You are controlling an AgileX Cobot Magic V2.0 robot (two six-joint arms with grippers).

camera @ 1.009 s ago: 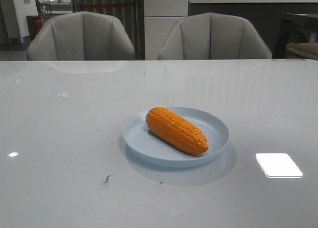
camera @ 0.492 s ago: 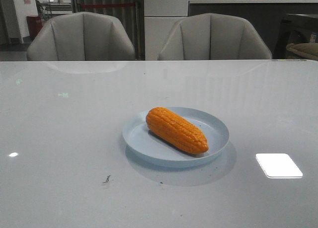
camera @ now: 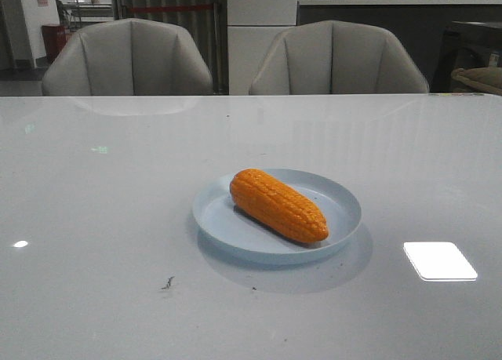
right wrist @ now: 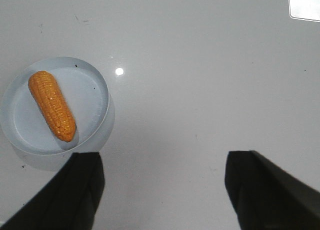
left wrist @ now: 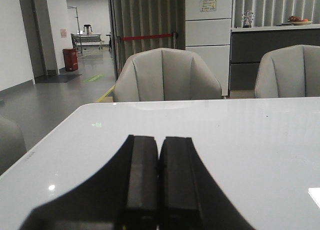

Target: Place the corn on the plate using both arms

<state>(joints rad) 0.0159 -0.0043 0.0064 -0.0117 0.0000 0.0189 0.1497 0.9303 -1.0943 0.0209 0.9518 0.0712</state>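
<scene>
The orange corn (camera: 278, 205) lies on the pale blue plate (camera: 341, 199) in the middle of the table, its thick end to the back left and its tapered tip to the front right. The right wrist view shows the same corn (right wrist: 51, 105) on the plate (right wrist: 95, 97) from above. My right gripper (right wrist: 162, 162) is open and empty, high over bare table beside the plate. My left gripper (left wrist: 159, 142) is shut and empty, pointing across the table toward the chairs. Neither gripper shows in the front view.
Two grey chairs (camera: 129, 58) (camera: 337, 58) stand behind the table's far edge. A flat white square panel lies on the glossy table at the front right. A small dark smudge (camera: 167, 282) marks the table at the front left of the plate.
</scene>
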